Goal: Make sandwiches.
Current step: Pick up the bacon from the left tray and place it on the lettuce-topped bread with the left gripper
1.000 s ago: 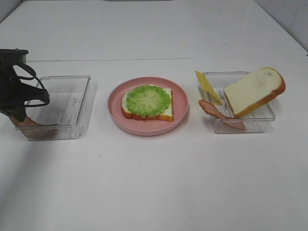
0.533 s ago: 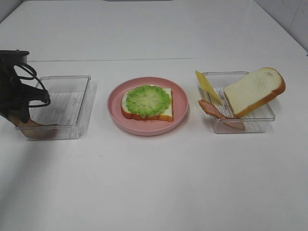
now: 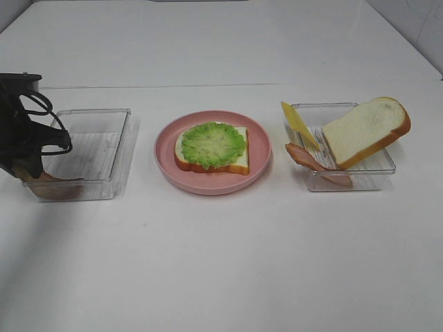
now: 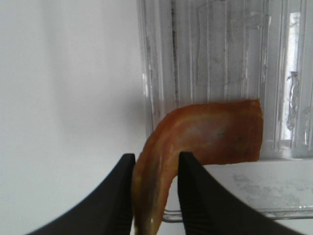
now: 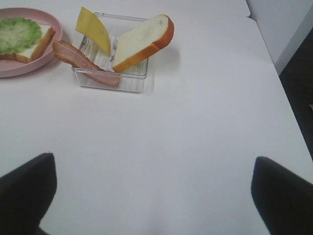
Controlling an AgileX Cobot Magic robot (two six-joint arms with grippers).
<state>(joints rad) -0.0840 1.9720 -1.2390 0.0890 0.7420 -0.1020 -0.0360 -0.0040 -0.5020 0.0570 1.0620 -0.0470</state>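
Two clear plastic trays (image 3: 90, 111) (image 3: 387, 168). One pink plate (image 3: 208, 185). Two bread slices (image 3: 242, 156) (image 3: 365, 128). One lettuce leaf (image 3: 213, 144). Two bacon strips (image 3: 59, 187) (image 3: 311, 162). One cheese slice (image 3: 299, 123).

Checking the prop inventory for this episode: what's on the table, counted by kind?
Bread: 2
Lettuce: 1
Bacon: 2
Cheese: 1
Trays: 2
Plate: 1
Total: 9
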